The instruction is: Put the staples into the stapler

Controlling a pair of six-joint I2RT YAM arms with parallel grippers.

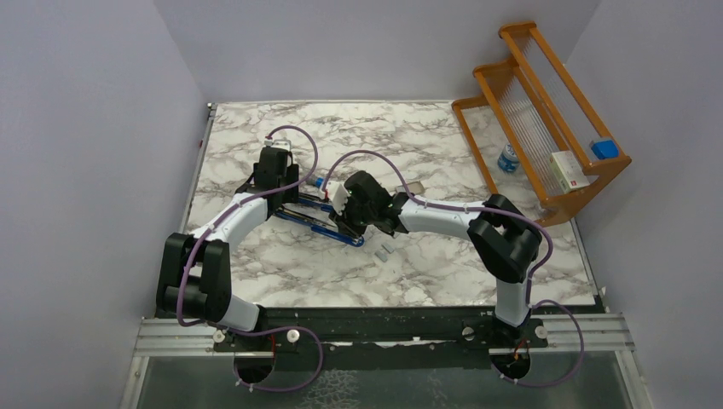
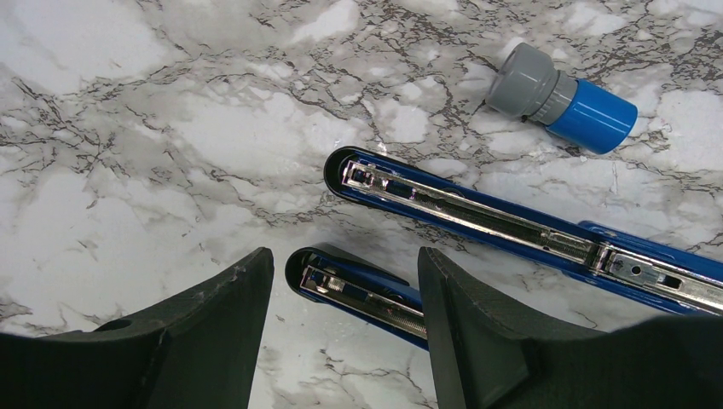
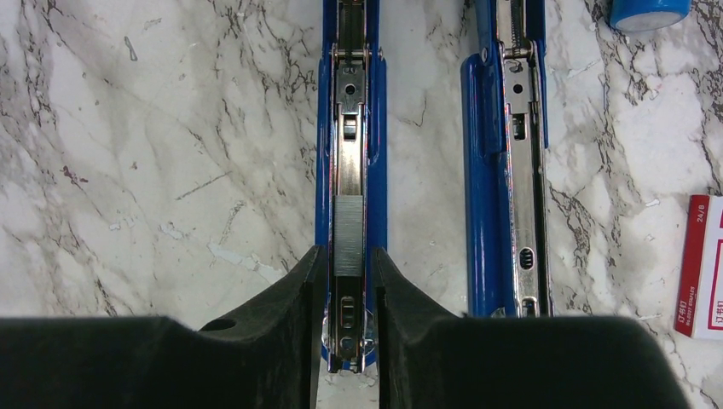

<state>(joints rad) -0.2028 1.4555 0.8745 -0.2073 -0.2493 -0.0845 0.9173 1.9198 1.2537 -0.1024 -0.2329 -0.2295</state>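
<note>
Staples (image 1: 385,250), loose strips, lie on table (image 1: 281,273) beside the flat-opened stapler (image 1: 328,230). Left wrist: left gripper (image 2: 344,260) wide, straddling one stapler end without touching. Right wrist: right gripper (image 3: 348,256) narrow, empty, flanking a staple strip (image 3: 348,221) in the magazine channel

From high above and behind the mounting rail (image 1: 597,332), the whole marble table (image 1: 281,273) is taken in at a distance, with the far wall faced. The left wrist view is tilted down, close in: the opened blue stapler (image 2: 477,213) is caught between and ahead of the left pincer (image 2: 345,260), a blue-capped cylinder (image 2: 563,100) farther ahead. The right wrist view is aimed straight down over the right pincer (image 3: 348,256), closer yet. Stapler and cylinder are shared by both wrist views.
</note>
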